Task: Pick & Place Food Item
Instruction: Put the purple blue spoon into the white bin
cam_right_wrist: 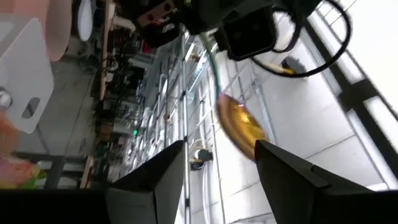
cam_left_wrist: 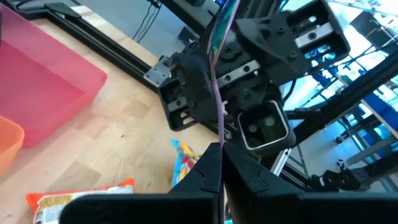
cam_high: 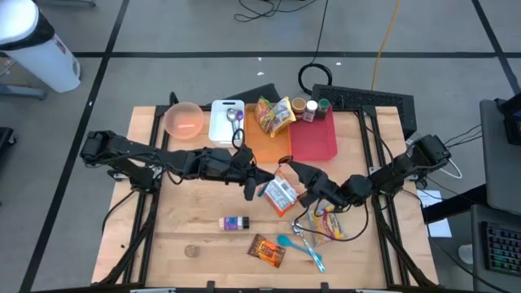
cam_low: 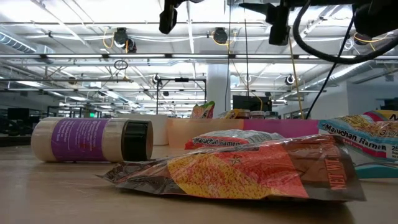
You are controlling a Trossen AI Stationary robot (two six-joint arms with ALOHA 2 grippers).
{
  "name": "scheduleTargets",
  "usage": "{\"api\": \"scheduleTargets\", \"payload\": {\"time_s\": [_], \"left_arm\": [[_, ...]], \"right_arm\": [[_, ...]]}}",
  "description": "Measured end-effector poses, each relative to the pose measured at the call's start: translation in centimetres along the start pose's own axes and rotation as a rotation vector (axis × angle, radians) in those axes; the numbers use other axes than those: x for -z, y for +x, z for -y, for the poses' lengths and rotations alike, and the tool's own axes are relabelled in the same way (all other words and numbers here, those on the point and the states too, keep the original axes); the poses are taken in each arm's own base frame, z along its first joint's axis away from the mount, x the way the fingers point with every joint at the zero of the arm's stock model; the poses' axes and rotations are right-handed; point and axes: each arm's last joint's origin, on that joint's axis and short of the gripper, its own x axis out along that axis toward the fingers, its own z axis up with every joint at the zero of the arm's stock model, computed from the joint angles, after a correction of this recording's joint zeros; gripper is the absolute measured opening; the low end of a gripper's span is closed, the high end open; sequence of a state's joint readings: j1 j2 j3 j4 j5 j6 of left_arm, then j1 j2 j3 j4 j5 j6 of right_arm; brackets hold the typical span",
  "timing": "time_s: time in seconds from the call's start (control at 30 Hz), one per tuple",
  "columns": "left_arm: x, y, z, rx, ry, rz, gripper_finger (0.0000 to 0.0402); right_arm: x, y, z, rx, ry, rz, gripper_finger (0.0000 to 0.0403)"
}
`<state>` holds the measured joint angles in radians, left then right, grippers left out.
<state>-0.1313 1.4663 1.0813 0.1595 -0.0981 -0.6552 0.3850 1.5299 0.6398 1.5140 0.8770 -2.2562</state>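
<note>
left wrist view shows the left claw [cam_left_wrist: 221, 165] pinching a thin, shiny gold packet [cam_right_wrist: 239, 127] edge-on, long axis running straight out from its fingertips, above the counter [cam_high: 195, 268] facing the spread right claw [cam_right_wrist: 221, 168].

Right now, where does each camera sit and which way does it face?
High: overhead, straight down; both arms, table.
Low: tabletop level, facing the room; jar, orange packet; arms overhead.
Left wrist: past shut fingers; right arm, red tray.
Right wrist: tilted up at ceiling; own fingers.
Shared: ramen in high, low.
</note>
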Motion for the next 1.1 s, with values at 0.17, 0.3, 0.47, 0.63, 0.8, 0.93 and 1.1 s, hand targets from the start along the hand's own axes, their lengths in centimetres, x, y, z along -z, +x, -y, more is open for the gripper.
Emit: {"api": "scheduleTargets", "payload": {"time_s": [0.17, 0.3, 0.47, 0.63, 0.8, 0.93, 1.1], "left_arm": [[0.1, 0.0, 0.0, 0.001, -0.001, -0.007, 0.0005], [0.1, 0.0, 0.0, 0.002, -0.001, -0.009, 0.0008], [0.1, 0.0, 0.0, 0.000, -0.005, -0.009, 0.0004], [0.1, 0.0, 0.0, -0.006, -0.004, -0.011, 0.0005], [0.1, 0.0, 0.0, -0.004, -0.008, -0.010, 0.0011], [0.1, 0.0, 0.0, -0.005, -0.008, -0.016, 0.0012], [0.1, 0.0, 0.0, -0.004, 0.045, -0.016, 0.0020]], "right_arm": [[-0.1, 0.1, 0.1, 0.049, -0.008, 0.055, 0.0187], [0.1, 0.5, -0.1, 0.067, -0.001, 0.070, 0.0187], [0.5, 1.0, -0.3, 0.062, -0.001, 0.053, 0.0174], [0.5, 1.0, -0.4, 0.061, -0.002, 0.051, 0.0115], [0.5, 1.0, -0.4, 0.054, -0.019, 0.053, 0.0033], [0.2, 1.0, -0.8, 0.024, -0.040, 0.070, 0.0012], [0.2, 1.0, -0.9, 0.012, 0.005, 0.071, 0.0006]]}}
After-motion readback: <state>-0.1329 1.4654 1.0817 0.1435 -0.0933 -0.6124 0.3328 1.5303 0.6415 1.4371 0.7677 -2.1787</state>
